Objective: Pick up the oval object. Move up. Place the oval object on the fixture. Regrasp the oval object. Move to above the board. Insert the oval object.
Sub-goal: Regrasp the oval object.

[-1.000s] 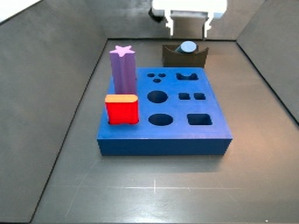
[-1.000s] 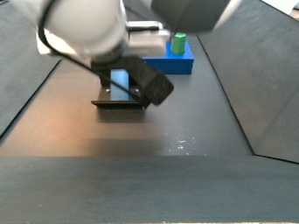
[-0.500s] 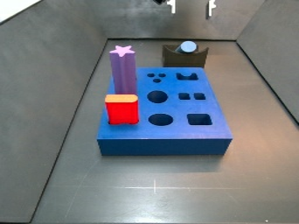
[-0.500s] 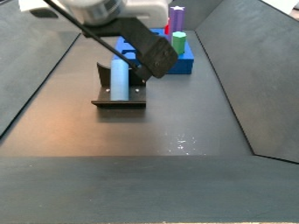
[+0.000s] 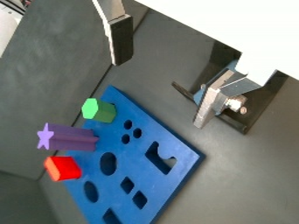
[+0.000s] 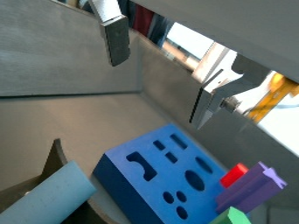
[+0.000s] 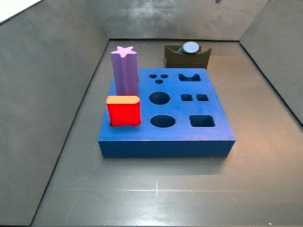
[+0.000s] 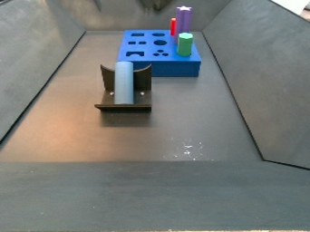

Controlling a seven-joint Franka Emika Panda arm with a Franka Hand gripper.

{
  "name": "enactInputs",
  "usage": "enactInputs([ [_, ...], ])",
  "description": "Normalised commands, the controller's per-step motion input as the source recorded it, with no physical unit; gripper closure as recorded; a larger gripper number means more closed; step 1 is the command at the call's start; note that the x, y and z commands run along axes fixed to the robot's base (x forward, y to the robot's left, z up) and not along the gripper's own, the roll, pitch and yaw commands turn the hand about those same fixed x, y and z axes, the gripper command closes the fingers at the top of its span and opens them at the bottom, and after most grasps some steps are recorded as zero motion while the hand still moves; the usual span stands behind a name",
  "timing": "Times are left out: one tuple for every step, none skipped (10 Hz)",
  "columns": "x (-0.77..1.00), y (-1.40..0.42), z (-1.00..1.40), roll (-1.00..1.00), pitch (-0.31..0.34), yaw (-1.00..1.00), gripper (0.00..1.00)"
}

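The oval object (image 8: 122, 80), a smooth grey-blue peg, lies along the notch of the dark fixture (image 8: 125, 107). Its rounded end (image 7: 190, 48) shows over the fixture (image 7: 187, 59) behind the blue board (image 7: 166, 149). My gripper (image 5: 163, 74) is out of both side views. In both wrist views it hangs high over the floor, open, with nothing between its fingers (image 6: 114, 39). Well below the gripper (image 6: 162, 70), the oval object (image 6: 52, 197) rests on the fixture (image 6: 55, 154), beside the board (image 6: 122, 179). In a wrist view, one finger (image 5: 211, 105) hides most of the fixture (image 5: 239, 118).
The board (image 8: 169, 69) carries a purple star-topped peg (image 7: 123, 69), a red block (image 7: 123, 111) and a green peg (image 8: 186, 43). The same pieces, purple (image 5: 70, 137), red (image 5: 61, 168) and green (image 5: 96, 110), stand on the board (image 5: 128, 109). Sloped grey walls surround the floor.
The gripper has let go of the oval object and risen out of both side views. The oval object stays on the fixture.
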Motion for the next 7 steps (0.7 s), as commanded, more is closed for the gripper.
enactInputs([
  [-0.05, -0.10, 0.03, 1.00, 0.013, 0.02, 0.00],
  [-0.03, -0.03, 0.04, 1.00, 0.015, 0.02, 0.00],
  [-0.03, -0.02, 0.02, 1.00, 0.010, 0.02, 0.00],
  [-0.04, -0.03, 0.02, 1.00, 0.005, 0.02, 0.00],
  [-0.05, -0.02, 0.01, 1.00, -0.001, 0.02, 0.00],
  [-0.05, -0.02, 0.01, 1.00, -0.009, 0.02, 0.00],
  [-0.05, -0.02, 0.01, 1.00, -0.015, 0.02, 0.00],
])
